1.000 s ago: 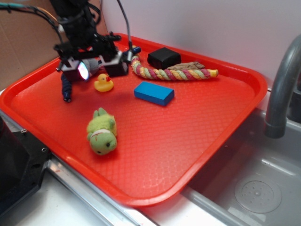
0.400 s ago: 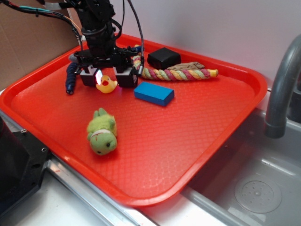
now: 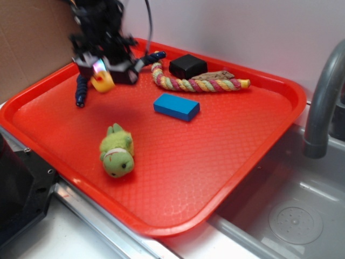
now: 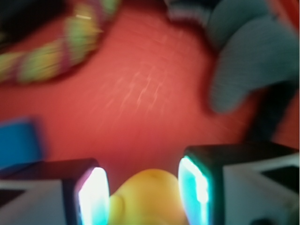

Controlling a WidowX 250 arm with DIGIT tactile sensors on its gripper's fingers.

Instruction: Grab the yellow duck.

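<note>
The yellow duck (image 3: 102, 83) sits between the fingers of my gripper (image 3: 103, 76), held above the far left part of the red tray (image 3: 215, 162). The gripper is shut on the duck. In the wrist view the duck (image 4: 147, 199) fills the gap between the two lit pads (image 4: 93, 194) at the bottom, with the tray's red floor behind it. The duck's beak is visible.
A green plush toy (image 3: 117, 152) lies front left on the tray. A blue block (image 3: 176, 106), a striped rope toy (image 3: 194, 82), a black box (image 3: 187, 66) and a dark blue-grey toy (image 3: 80, 93) lie at the back. A faucet (image 3: 322, 102) and sink (image 3: 291, 216) stand to the right.
The gripper came over the duck, shut on it, and has moved left and up with the duck in it.
</note>
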